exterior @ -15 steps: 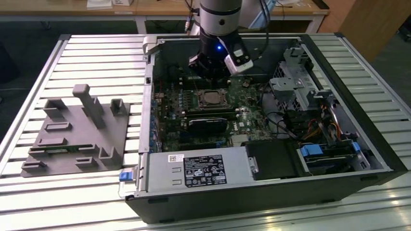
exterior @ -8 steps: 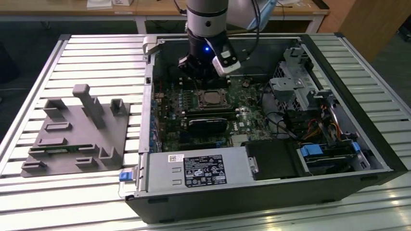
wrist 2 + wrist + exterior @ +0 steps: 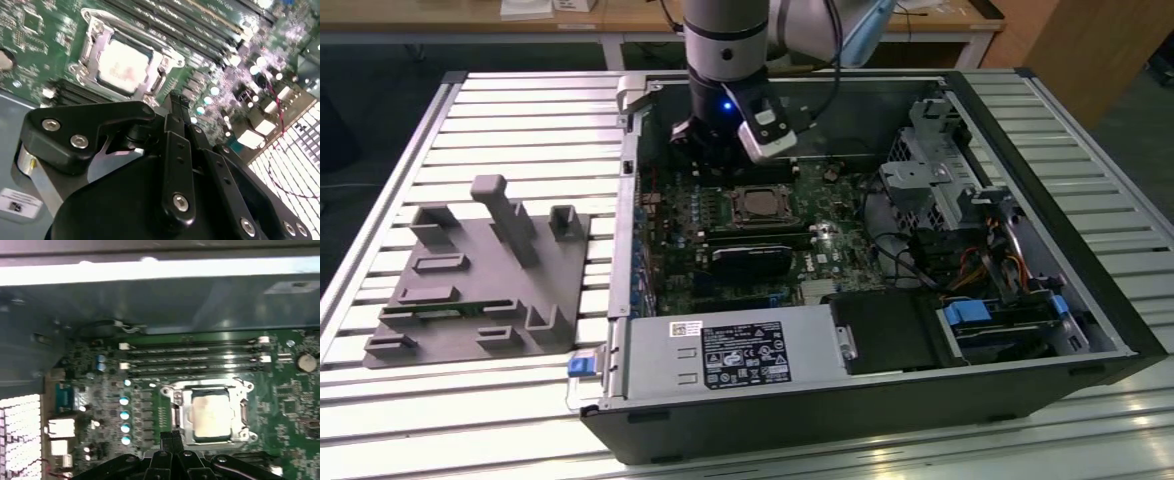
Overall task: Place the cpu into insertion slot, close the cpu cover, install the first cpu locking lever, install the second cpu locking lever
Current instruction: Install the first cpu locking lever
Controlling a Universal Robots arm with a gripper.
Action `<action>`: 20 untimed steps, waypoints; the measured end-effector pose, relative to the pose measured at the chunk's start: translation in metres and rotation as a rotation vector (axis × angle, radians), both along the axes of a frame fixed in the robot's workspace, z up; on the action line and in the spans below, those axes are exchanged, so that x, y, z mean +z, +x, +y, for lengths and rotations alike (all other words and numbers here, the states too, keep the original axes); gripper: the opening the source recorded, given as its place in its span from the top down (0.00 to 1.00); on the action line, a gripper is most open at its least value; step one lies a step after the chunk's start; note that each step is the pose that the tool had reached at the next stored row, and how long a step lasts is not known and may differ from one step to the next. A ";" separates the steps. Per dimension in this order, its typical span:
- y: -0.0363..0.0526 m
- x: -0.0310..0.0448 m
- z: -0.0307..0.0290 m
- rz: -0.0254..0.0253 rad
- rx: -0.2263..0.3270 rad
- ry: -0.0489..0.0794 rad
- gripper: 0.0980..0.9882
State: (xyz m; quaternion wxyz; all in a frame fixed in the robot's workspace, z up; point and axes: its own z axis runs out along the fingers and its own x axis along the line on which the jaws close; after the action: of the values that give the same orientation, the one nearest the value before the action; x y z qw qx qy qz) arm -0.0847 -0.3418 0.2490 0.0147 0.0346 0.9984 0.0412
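Count on slatted metal bench (image 3: 454, 420):
- black open computer case (image 3: 1101, 330): one
- grey moulded fixture tray (image 3: 460, 305): one

Inside case:
- green motherboard (image 3: 670, 285): one
- silvery-grey square cpu (image 3: 211, 412): one
- silver metal cpu cover frame (image 3: 186, 404): one
- long narrow memory slots (image 3: 192, 359): four
- long black rectangular card (image 3: 750, 262): one
- labelled grey power supply box (image 3: 720, 355): one

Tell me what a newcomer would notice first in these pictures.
The open computer case dominates the slatted table, with the robot arm down inside it. In both wrist views the silvery cpu shines in its insertion slot, just beyond the black claw.
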 end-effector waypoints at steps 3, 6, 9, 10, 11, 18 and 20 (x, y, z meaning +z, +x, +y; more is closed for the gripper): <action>-0.0067 -0.0007 0.0000 -0.0001 0.000 0.023 0.99; -0.0095 -0.0011 0.0000 0.0000 0.000 0.063 0.99; -0.0120 -0.0016 0.0000 0.0000 0.000 0.107 0.99; -0.0132 -0.0018 0.0000 0.0000 0.000 0.115 0.99; -0.0147 -0.0020 0.0000 0.0001 0.000 0.117 0.99; -0.0223 -0.0037 0.0000 0.0000 0.000 0.196 0.99; -0.0229 -0.0042 0.0000 0.0001 0.000 0.227 0.99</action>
State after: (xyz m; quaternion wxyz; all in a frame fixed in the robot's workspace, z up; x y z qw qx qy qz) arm -0.1076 -0.3418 0.2448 0.0106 0.0360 0.9874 0.1539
